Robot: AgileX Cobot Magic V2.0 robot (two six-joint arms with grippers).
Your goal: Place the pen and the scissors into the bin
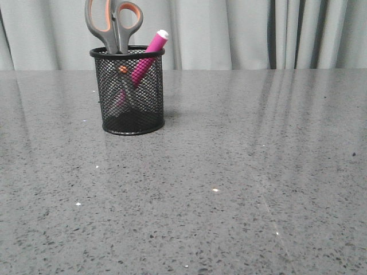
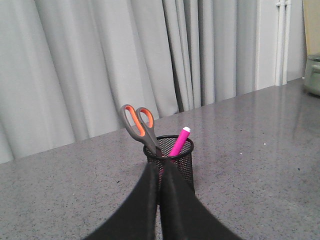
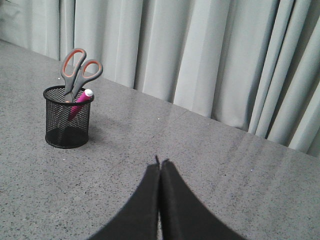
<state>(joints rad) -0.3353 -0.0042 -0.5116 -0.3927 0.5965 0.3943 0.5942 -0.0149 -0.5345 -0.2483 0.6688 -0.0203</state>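
Note:
The black wire-mesh bin [image 1: 133,109] stands on the grey table at the left. The scissors [image 1: 113,24] stand in it blades down, grey and orange handles sticking up above the rim. The magenta pen [image 1: 148,54] leans in it, whitish cap up. Neither gripper shows in the front view. In the left wrist view my left gripper [image 2: 159,165] is shut and empty, set back from the bin [image 2: 181,162], scissors [image 2: 138,122] and pen [image 2: 179,142]. My right gripper [image 3: 160,164] is shut and empty, well apart from the bin [image 3: 66,125], scissors [image 3: 76,70] and pen [image 3: 80,102].
Grey curtains [image 1: 241,31] hang behind the speckled grey table [image 1: 229,183]. A pale green object [image 2: 313,75] sits at the table's edge in the left wrist view.

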